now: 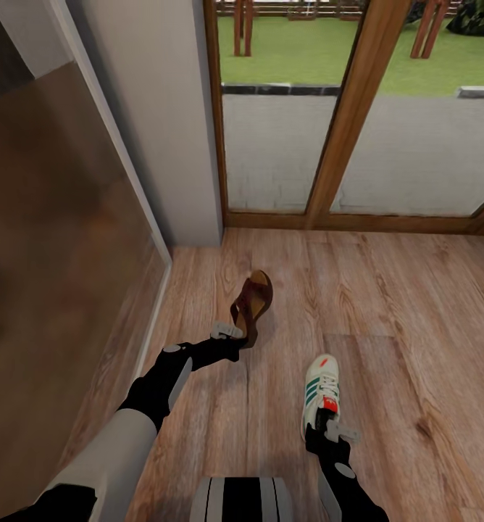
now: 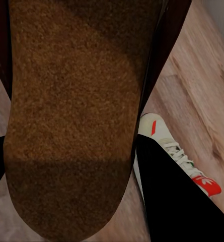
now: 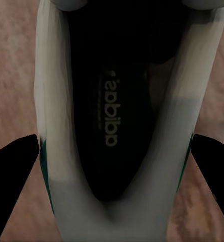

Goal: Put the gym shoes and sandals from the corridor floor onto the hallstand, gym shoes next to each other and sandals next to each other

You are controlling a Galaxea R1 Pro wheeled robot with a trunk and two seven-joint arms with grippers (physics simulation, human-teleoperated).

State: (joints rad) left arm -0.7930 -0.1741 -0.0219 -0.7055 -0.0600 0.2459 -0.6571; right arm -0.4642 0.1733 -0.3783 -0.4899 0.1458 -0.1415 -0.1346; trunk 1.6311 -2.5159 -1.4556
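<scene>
A dark brown sandal [image 1: 253, 303] is tipped on its edge, heel end in my left gripper [image 1: 232, 335], which is shut on it. In the left wrist view its tan footbed [image 2: 71, 101] spreads between the dark fingers [image 2: 172, 196] of the left gripper [image 2: 69, 146]. A white gym shoe [image 1: 319, 391] with green stripes and a red heel patch points away from me over the plank floor [image 1: 401, 326]. My right gripper [image 1: 330, 429] is shut on its heel. The right wrist view looks into the gym shoe [image 3: 56, 201], with the fingers [image 3: 13, 171] of the right gripper [image 3: 114, 146] pressing its sides. That gym shoe [image 2: 164, 138] also lies to the right of the sandal.
A wood-framed glass door [image 1: 336, 145] closes the far end, with a grey wall [image 1: 162, 130] beside it. A tall brown glossy panel [image 1: 46, 275] runs along the left. My base [image 1: 242, 499] sits at the near edge. Open floor spreads to the right.
</scene>
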